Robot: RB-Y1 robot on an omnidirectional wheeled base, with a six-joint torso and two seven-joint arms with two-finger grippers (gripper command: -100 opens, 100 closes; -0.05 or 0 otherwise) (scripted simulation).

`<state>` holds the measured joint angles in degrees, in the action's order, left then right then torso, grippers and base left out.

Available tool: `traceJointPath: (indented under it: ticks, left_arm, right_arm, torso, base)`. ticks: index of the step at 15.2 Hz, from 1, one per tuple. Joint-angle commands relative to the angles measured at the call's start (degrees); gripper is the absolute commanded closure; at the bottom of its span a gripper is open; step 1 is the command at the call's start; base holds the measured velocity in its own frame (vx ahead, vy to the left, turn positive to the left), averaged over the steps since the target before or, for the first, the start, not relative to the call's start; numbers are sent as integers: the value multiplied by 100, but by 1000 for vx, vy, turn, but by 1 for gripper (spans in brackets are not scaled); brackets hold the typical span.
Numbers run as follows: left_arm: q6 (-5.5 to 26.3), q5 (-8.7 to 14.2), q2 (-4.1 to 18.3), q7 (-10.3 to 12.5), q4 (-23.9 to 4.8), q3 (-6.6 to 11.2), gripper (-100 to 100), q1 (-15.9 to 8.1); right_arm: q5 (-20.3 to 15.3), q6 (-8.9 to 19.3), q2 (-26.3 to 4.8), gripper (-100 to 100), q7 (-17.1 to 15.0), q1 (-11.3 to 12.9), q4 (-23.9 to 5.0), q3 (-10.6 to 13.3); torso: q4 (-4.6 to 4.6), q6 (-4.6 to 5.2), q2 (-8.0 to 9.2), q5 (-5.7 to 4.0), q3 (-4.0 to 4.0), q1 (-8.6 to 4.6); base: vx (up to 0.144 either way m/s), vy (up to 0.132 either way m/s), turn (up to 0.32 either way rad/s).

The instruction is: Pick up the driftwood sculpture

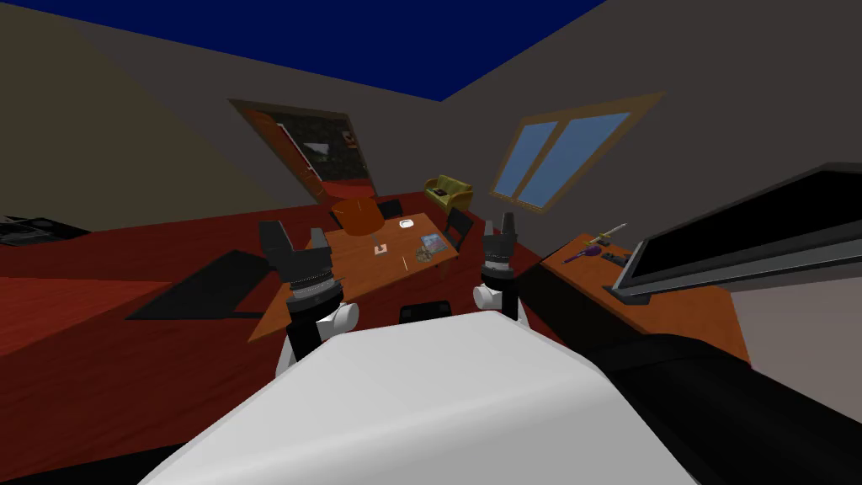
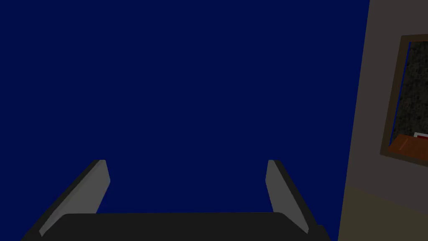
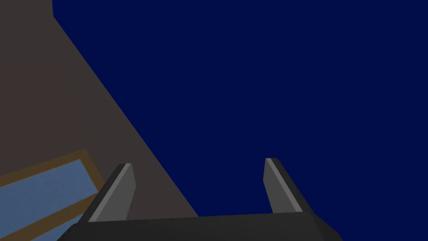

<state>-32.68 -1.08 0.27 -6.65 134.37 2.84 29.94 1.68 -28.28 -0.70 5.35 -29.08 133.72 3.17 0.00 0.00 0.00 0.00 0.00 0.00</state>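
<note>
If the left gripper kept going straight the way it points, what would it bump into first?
The open left gripper points up at the dark blue ceiling. Nothing else shows in that line, so it would likely meet the ceiling first; how far off that is, I cannot tell.

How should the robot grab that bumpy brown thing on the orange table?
Probably from straight above. The bumpy brown lump lies low on the table near its right edge, so the right gripper, whose fingers are open, is closer. It looks too small here to pick out a branch, so I'd pinch across its middle.
</note>
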Motion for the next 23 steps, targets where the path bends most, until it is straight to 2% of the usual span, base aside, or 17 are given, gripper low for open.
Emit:
traceJointPath:
  ticks: [1, 3, 6, 9, 11, 12, 13, 14, 15, 17, 18, 20, 21, 23]
  left_arm:
    - [0, 0, 0, 0, 0, 0, 0, 0]
    - [0, 0, 0, 0, 0, 0, 0, -1]
    - [0, 0, 1, 0, 0, 0, 0, -1]
    - [0, 0, 1, 0, 0, 0, 0, 0]
    - [0, 0, 1, 0, 0, 0, 0, 0]
    - [0, 0, 1, 0, 0, 0, 0, 0]
    - [0, 0, 1, 0, 0, 0, 0, -1]
    - [0, 0, 1, 0, 0, 0, 0, -1]
    - [0, 0, 1, 0, 0, 0, 0, 0]
    - [0, 0, 1, 0, 0, 0, 0, -1]
    - [0, 0, 1, 0, 0, 0, 0, 0]
    - [0, 0, 1, 0, 0, 0, 0, -1]
    - [0, 0, 1, 0, 0, 1, 0, 0]
    - [0, 0, 1, 0, 0, 0, 0, -1]
  right_arm:
    - [29, 17, -159, -100, -119, -14, -34, 18]
    - [99, 59, -414, -100, -384, -47, -114, 59]
    - [147, 87, -553, -100, -598, -70, -171, 88]
    - [269, 160, -844, -100, -993, -128, -312, 161]
    - [269, 160, -844, -100, -1098, -128, -312, 161]
    - [341, 203, -997, -100, -1307, -163, -396, 204]
    - [341, 203, -997, -100, -1396, -163, -396, 204]
    - [341, 203, -997, -100, -1396, -163, -396, 204]
    - [420, 250, -1153, -100, -1608, -200, -489, 252]
    - [420, 250, -1153, -100, -1723, -200, -489, 252]
    - [506, 301, -1313, -100, -1929, -241, -589, 303]
    - [506, 301, -1313, -100, -2078, -241, -589, 303]
    - [598, 356, -1475, -100, -2260, -284, -696, 359]
    - [598, 356, -1475, -100, -2459, -284, -696, 359]
  torso:
    - [0, 0, 0, 0, 0, 0]
    - [-1, -4, -3, -1, -1, -7]
    - [-1, -3, -5, -4, -3, -21]
    - [-2, -2, -7, -5, -4, -23]
    - [-2, -3, -8, -5, -5, -23]
    - [-2, 0, -7, -5, -4, -20]
    - [-2, -4, -6, -4, -4, -20]
    - [-1, -3, -6, -4, -4, -20]
    - [-1, 0, -6, -4, -4, -18]
    - [-2, -3, -7, -5, -4, -21]
    - [-2, 0, -8, -4, -4, -19]
    - [-2, -4, -10, -5, -5, -22]
    - [-2, 0, -9, -5, -5, -21]
    - [-2, -3, -9, -5, -5, -24]
  base:
    - [4, -5, 91]
    - [11, -31, 236]
    - [10, -47, 180]
    - [15, -47, 221]
    - [10, -44, 165]
    - [6, -39, 220]
    - [7, -45, 256]
    - [6, -36, 91]
    - [7, -40, 219]
    - [9, -43, 179]
    - [13, -42, 272]
    - [11, -49, 214]
    - [10, -45, 303]
    - [3, -53, 199]
